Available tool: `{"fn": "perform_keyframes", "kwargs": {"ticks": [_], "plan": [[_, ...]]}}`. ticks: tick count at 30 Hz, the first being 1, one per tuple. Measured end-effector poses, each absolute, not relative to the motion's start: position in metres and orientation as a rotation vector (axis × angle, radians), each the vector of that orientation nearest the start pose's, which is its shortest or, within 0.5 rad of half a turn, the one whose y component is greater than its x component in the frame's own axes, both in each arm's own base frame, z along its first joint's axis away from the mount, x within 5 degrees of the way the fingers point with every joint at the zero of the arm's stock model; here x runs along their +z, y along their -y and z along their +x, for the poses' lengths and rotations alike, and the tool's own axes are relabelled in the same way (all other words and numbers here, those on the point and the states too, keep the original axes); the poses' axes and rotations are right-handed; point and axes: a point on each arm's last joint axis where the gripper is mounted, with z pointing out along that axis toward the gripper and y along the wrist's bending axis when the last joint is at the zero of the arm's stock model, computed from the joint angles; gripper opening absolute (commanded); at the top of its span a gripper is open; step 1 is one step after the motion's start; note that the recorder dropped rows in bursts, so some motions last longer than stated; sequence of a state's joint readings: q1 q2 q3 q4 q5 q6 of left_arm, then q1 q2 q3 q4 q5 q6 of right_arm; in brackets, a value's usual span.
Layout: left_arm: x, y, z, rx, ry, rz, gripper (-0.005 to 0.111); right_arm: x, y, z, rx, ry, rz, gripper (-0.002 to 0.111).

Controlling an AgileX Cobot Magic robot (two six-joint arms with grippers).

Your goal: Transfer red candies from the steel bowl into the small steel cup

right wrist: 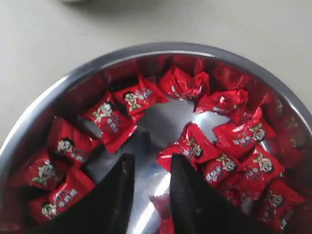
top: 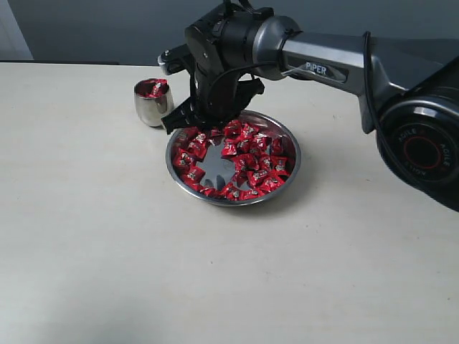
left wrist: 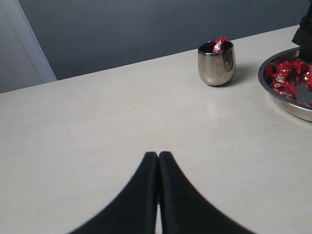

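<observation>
Bench [top: 93,251] is pale and holds everything. R arm [top: 337,68] reaches across from the right, wrist bent down over the far-left side of the steel bowl [top: 295,166]. The bowl sits mid-bench, w/ the small steel cup [top: 150,107] just beside its far-left edge, not touching. R tool [right wrist: 150,163] has its jaws spread and nothing between them, tips still high over a bare patch of steel. L tool [left wrist: 158,155] is pressed together, empty, parked well apart from the cup. Red candies [top: 251,168] ring the bowl floor, and one [left wrist: 218,44] pokes above the cup rim. Risks, IMO: closing here just pinches air, since the nearest candy lies below the jaws, not between. Crinkly wrappers may slip or come up in pairs. The cup is narrow and near full, so a drop could bounce out, and the wrist could nudge it over.
</observation>
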State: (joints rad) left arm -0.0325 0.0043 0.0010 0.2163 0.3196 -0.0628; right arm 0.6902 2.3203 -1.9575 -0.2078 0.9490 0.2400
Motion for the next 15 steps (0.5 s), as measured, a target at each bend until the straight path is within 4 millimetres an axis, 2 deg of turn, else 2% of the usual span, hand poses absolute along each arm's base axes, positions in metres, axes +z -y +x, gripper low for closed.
{"fn": "perform_keyframes", "kwargs": {"ticks": [3, 8, 15], "plan": [[0.184, -0.004, 0.054, 0.140, -1.800, 0.110, 0.000, 0.172, -0.305, 0.393, -0.039, -2.664, -0.759, 0.040], [0.184, -0.004, 0.054, 0.140, -1.800, 0.110, 0.000, 0.171, -0.303, 0.394, -0.070, -2.656, -0.780, 0.040], [0.184, -0.004, 0.054, 0.140, -1.800, 0.110, 0.000, 0.145, -0.303, 0.394, -0.120, -2.714, -0.804, 0.040]]}}
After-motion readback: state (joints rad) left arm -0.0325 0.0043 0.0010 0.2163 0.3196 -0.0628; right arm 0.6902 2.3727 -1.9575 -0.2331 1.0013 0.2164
